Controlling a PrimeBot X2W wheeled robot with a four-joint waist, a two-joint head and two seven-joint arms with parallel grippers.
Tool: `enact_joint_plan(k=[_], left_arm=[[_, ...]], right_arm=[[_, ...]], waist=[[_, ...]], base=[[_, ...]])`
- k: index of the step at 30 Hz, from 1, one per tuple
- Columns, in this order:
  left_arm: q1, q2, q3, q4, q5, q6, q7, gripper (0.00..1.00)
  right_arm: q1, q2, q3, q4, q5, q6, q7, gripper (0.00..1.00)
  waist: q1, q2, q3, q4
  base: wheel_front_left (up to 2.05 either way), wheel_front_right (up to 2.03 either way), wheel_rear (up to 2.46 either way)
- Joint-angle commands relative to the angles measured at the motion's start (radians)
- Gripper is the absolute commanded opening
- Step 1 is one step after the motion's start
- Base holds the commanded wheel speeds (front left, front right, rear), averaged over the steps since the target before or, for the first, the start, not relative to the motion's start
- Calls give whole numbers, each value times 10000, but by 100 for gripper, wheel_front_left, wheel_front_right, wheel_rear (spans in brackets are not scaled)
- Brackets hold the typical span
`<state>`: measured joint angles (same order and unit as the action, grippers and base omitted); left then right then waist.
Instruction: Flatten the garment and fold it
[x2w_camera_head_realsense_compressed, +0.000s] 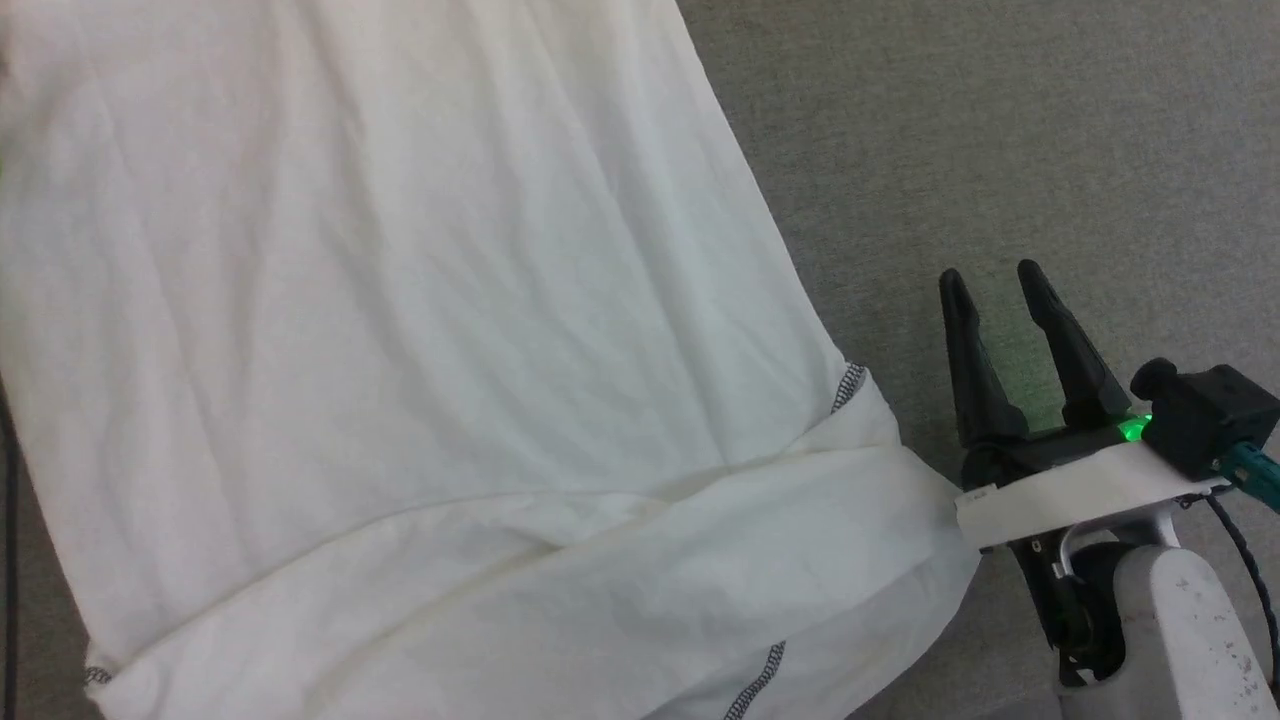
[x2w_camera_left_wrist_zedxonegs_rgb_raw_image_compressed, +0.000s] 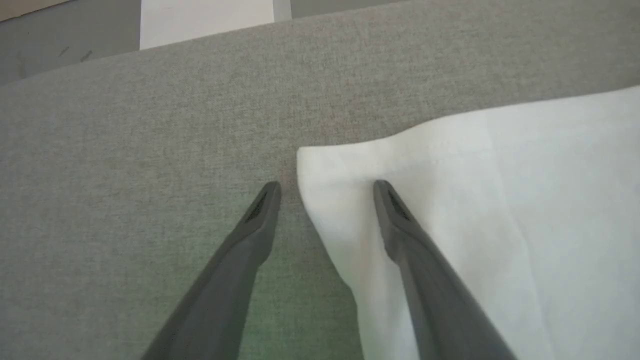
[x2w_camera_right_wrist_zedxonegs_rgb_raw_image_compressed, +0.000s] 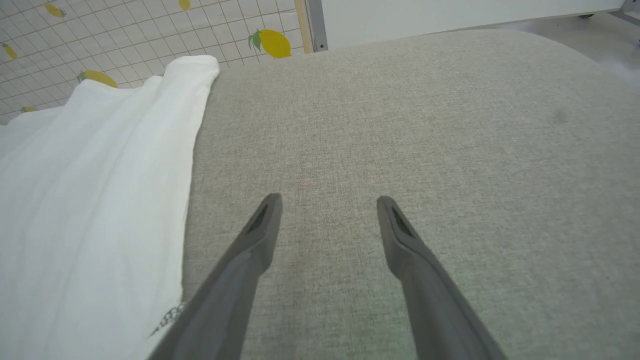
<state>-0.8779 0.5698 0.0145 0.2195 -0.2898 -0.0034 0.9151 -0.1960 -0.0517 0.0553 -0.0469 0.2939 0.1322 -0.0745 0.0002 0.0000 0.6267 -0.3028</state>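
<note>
Left wrist view: you're seeing L gripper (x2w_camera_left_wrist_zedxonegs_rgb_raw_image_compressed: 326, 184) spread wide, empty, straddling garment (x2w_camera_left_wrist_zedxonegs_rgb_raw_image_compressed: 500, 200) corner; cloth running off to its right over grey cushion (x2w_camera_left_wrist_zedxonegs_rgb_raw_image_compressed: 150, 125). R gripper (x2w_camera_head_realsense_compressed: 990, 272) also gaping, sitting just beside cloth edge. L arm looking nearer.

We see our left gripper (x2w_camera_left_wrist_zedxonegs_rgb_raw_image_compressed: 326, 189) spread wide over the grey fabric surface (x2w_camera_left_wrist_zedxonegs_rgb_raw_image_compressed: 150, 150), one finger above a corner of the white garment (x2w_camera_left_wrist_zedxonegs_rgb_raw_image_compressed: 500, 200), holding nothing.
</note>
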Motion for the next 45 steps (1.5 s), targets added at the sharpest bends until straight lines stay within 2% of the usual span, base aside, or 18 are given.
enact_joint_plan(k=[1,3,4,5,6,11,15,19,26,31,37,43,45], left_arm=[[-56,199,26,-86,85,140,211,100],[3,246,66,-219,77,277,534,100],[52,258,53,-293,56,311,730,83],[79,267,39,-378,53,330,825,46],[102,290,10,-499,86,350,861,0],[137,330,-148,-880,200,214,294,0],[71,107,-411,-875,232,37,-488,0],[-36,-194,-733,-796,296,-128,-1370,0],[-553,-1115,-1423,-601,210,-408,-2709,0],[-983,-1741,-1927,-380,237,-523,-3446,0],[-1276,-2261,-2262,-117,198,-594,-4246,0],[-1467,-2519,-2505,337,174,-674,-4753,0],[-1522,-2566,-2578,510,164,-708,-4880,0]], right_arm=[[-209,14,23,27,62,-15,-89,100],[-256,14,54,60,44,-15,-68,100],[-288,14,88,79,16,-15,-35,100],[-329,14,128,89,-26,-15,0,100],[-412,14,181,99,-83,-15,46,100],[-1234,14,514,20,-571,-15,325,100],[-2588,14,767,148,-1051,-15,678,100],[-4361,14,929,865,-1115,-15,1153,100],[-7564,14,820,3666,-901,-15,2339,100],[-9382,14,427,5920,-1147,-15,3465,100],[-10710,1,-399,7853,-2066,-15,5031,100],[-11335,-26,-1235,8812,-3332,-15,6650,100],[-11437,-21,-1332,8958,-3660,-15,7146,47]], waist=[[-2,0,284,-257],[-2,0,317,-249],[-2,0,324,-235],[-2,0,328,-222],[-2,0,330,-202],[-2,0,276,-74],[-2,0,136,264],[-2,0,17,788],[-2,0,142,1984],[-2,0,442,2780],[-2,0,796,3460],[-2,0,948,3676],[-2,0,925,3684]], base=[[0,0,0],[0,0,0],[0,0,0],[0,0,0],[0,0,0],[0,0,0],[0,0,0],[0,0,0],[0,0,0],[0,0,0],[0,0,0],[0,0,0],[0,0,0]])
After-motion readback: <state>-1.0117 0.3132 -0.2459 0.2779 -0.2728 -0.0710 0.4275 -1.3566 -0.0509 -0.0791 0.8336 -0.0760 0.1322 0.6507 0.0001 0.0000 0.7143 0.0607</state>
